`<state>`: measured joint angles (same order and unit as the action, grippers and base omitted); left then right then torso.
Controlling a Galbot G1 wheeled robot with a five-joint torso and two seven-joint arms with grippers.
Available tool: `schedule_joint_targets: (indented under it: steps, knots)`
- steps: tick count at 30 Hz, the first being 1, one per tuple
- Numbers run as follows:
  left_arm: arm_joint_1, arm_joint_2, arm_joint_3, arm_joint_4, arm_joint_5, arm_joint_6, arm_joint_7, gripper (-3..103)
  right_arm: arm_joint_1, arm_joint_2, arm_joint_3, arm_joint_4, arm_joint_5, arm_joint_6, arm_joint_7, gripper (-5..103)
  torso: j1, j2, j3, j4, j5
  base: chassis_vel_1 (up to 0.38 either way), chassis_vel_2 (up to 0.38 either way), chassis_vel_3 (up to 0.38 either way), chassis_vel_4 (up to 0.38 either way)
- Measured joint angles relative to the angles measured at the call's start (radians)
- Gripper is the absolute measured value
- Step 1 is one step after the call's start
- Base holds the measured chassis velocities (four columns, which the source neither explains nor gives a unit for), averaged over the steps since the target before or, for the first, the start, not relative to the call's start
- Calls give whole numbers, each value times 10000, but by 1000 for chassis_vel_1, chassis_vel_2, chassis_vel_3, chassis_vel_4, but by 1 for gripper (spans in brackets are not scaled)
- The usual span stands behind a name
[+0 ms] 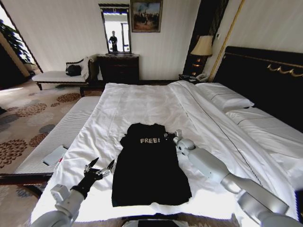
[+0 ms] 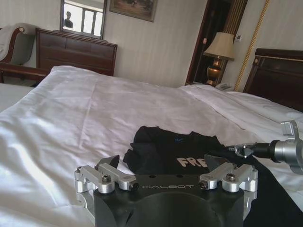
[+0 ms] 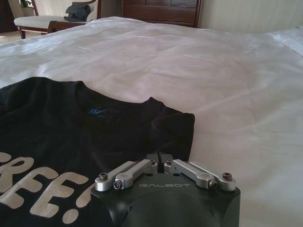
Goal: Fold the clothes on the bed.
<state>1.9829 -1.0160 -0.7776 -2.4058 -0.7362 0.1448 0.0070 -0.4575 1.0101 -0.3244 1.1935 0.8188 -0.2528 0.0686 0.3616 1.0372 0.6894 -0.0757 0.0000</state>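
Note:
The clothes [image 1: 149,170] are a black T-shirt with white "FREE!" lettering, lying flat and narrow on the near part of the bed [image 1: 142,101]. My right gripper [image 1: 171,137] is at the shirt's right shoulder beside the lettering. In the right wrist view its fingers [image 3: 159,158] are pressed together with the tips down on the black fabric [image 3: 71,127]. My left gripper [image 1: 99,169] hovers over the white duvet just left of the shirt's middle, open and holding nothing. The left wrist view shows its spread fingers [image 2: 163,163], the shirt [image 2: 161,149] and the right gripper [image 2: 241,150] beyond.
White pillows [image 1: 227,97] lie against the dark headboard [image 1: 265,75] on the right. A pale bench [image 1: 57,137] with a flat white item [image 1: 56,155] runs along the bed's left side. A dresser [image 1: 118,66] and lamp [image 1: 203,47] stand by the far wall.

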Motion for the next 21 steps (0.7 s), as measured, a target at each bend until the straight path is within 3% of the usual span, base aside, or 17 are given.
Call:
schedule_joint_targets:
  steps: [21]
  knots:
    - [-71, 23, 52, 11, -21, -6, 0, 100, -62, -431, 215, 1002, 124, 102, 299, 0, 0, 0, 0, 0, 0, 0, 0, 0, 0]
